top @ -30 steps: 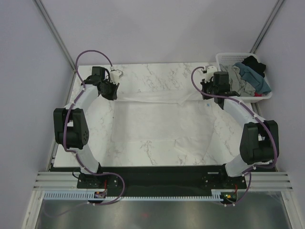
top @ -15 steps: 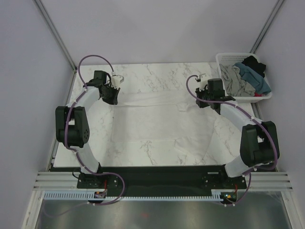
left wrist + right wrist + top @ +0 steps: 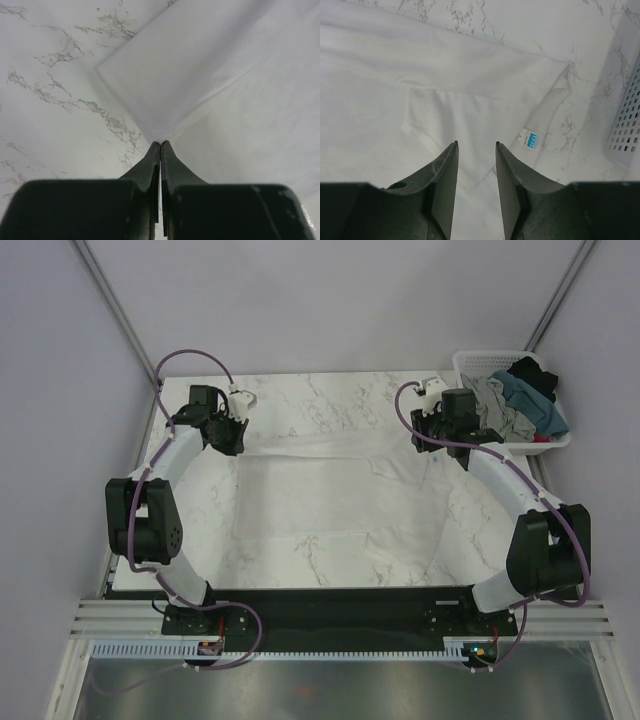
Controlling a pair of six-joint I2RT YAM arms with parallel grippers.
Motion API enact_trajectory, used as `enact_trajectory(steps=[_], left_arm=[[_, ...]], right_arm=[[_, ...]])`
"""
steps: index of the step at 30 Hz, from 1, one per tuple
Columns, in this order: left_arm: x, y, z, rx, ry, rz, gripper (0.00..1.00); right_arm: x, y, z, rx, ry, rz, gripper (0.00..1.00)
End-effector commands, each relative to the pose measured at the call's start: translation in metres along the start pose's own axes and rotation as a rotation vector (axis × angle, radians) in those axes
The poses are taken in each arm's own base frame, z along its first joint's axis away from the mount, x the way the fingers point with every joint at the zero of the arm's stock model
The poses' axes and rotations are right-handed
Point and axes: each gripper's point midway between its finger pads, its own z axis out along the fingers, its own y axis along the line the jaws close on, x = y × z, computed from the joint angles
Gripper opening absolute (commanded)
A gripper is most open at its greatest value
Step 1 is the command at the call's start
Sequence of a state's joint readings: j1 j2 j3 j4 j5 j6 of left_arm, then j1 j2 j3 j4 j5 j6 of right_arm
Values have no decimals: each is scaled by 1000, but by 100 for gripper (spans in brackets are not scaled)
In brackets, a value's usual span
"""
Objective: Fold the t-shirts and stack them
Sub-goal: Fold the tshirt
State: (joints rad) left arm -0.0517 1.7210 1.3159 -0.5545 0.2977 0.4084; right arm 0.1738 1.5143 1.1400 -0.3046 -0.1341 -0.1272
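While t-shirt (image 3: 330, 500) covers marble table (image 3: 330, 390) (grey walls (image 3: 300, 300)), left jaws pinch it, right jaws spread

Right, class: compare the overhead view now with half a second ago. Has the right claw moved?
Yes. The right claw has moved just a little, still near the white basket at the far right corner.

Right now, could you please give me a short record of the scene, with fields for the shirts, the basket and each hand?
Spread shirt: white t-shirt, lying on the marble table
Left hand: shut, pinching the white t-shirt's edge
Right hand: open, above the white t-shirt, near its label
Basket: far right corner, holds a grey shirt, a teal-blue shirt and a black shirt
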Motion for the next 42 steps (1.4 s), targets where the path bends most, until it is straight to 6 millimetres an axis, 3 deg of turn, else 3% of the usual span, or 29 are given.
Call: enact_trajectory(steps=[1, 5, 10, 18, 32, 42], left_arm=[[-11, -2, -16, -15, -61, -9, 2], [0, -6, -15, -7, -44, -15, 2], [-3, -7, -23, -15, -63, -8, 2], [0, -7, -17, -8, -47, -14, 2], [-11, 1, -9, -10, -51, -12, 2], [-18, 1, -16, -20, -73, -4, 2]], right_arm=[[-28, 0, -12, -3, -64, -12, 44], [-30, 3, -7, -22, -63, -2, 44], [-32, 3, -6, -26, -65, 1, 43], [-29, 6, -5, -32, -62, 5, 43], [-29, 3, -3, -18, -62, -1, 43], [-30, 2, -7, -10, -71, -2, 43]])
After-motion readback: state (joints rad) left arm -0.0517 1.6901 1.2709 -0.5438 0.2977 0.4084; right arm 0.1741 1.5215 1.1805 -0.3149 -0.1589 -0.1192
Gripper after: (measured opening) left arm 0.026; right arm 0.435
